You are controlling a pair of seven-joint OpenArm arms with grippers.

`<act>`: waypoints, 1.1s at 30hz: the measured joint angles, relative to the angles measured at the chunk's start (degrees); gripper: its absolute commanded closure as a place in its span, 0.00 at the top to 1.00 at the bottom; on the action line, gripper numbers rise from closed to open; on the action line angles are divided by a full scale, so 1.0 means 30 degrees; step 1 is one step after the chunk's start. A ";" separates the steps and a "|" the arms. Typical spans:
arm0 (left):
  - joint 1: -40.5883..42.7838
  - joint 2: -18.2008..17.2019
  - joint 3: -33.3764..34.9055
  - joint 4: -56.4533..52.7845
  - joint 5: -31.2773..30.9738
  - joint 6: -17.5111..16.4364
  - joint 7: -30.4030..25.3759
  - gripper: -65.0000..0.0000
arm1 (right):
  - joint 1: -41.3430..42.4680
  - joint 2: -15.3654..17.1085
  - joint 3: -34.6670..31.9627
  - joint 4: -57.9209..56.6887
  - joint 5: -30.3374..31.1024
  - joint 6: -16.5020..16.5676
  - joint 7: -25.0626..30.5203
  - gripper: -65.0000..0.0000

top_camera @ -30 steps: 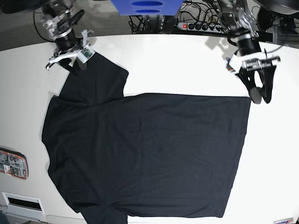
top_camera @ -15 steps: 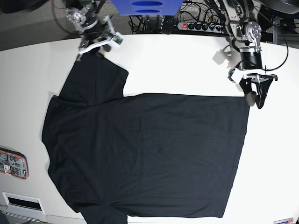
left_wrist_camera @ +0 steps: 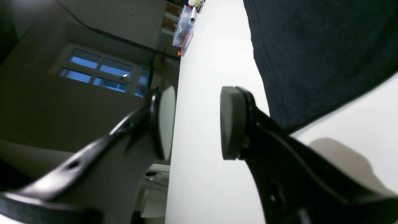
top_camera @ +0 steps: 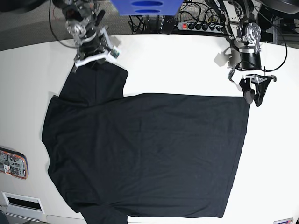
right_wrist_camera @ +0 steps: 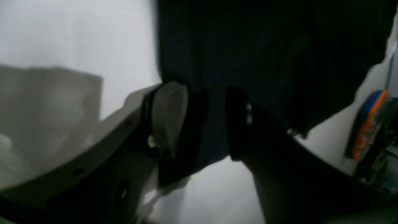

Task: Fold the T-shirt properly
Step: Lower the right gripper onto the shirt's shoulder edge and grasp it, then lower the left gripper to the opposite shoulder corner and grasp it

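Note:
The black T-shirt [top_camera: 145,154] lies spread flat on the white table [top_camera: 177,65], one sleeve pointing to the back left. My right gripper [top_camera: 92,61] is at that sleeve's far edge. In the right wrist view the right gripper [right_wrist_camera: 203,119] is open and the dark T-shirt [right_wrist_camera: 264,46] shows between and beyond the fingers. My left gripper [top_camera: 252,98] hangs at the shirt's back right hem corner. In the left wrist view the left gripper [left_wrist_camera: 196,124] is open over bare table, the T-shirt [left_wrist_camera: 311,46] just beside one finger.
A power strip [top_camera: 201,25] with cables and a blue object [top_camera: 145,7] sit behind the table's far edge. An orange-edged item [top_camera: 13,164] lies at the left edge, a white box [top_camera: 21,203] below it. Bare table surrounds the shirt at the back and right.
My right gripper swung right along the back edge, then dipped slightly, still above the sleeve's far edge. My left gripper shifted slightly in toward the hem corner and came lower.

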 measured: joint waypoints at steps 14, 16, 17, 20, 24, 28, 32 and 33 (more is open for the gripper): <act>0.0051 0.0000 0.0000 0.0000 0.0007 -0.0007 0.0022 0.36 | 0.1217 0.0066 -0.0576 -0.0546 -0.0219 0.1290 -0.1581 0.09; 0.0015 0.0000 0.0000 -0.0160 0.0015 0.0000 -0.0044 0.36 | 0.1217 0.0051 -0.0794 -0.0503 -0.0437 0.2514 -0.1523 0.00; 0.0000 0.0000 0.0000 -0.0270 0.0073 -0.0007 -0.0022 0.36 | 0.1231 0.0029 -0.0758 -0.0444 -0.0517 0.3060 -0.1472 0.00; 0.0015 0.0007 0.0000 -0.0379 0.0073 -0.0007 -0.0022 0.36 | 0.1304 -0.0095 -0.0364 -0.0364 -0.0364 0.3803 -0.1399 0.00; 0.0000 0.0000 0.0000 -0.0379 0.0044 -0.0007 -0.0058 0.36 | 0.1297 -0.0306 -0.0328 -0.0357 -0.0437 0.3803 -0.1552 0.00; 0.0007 -0.0051 0.0000 -0.0386 0.0000 -0.0007 -0.0393 0.36 | 0.1297 -0.0299 -0.0328 -0.0364 -0.0430 0.3803 -0.1494 0.00; 0.0080 -0.0102 0.0000 -0.0627 0.0051 -0.0007 -0.1632 0.36 | 0.1297 -0.0299 -0.0335 -0.0357 -0.0430 0.3803 -0.1486 0.00; 0.0080 -0.0102 0.0000 -0.0634 0.0080 -0.0022 -0.1625 0.36 | 0.1297 -0.0299 -0.0335 -0.0357 -0.0430 0.3803 -0.1494 0.00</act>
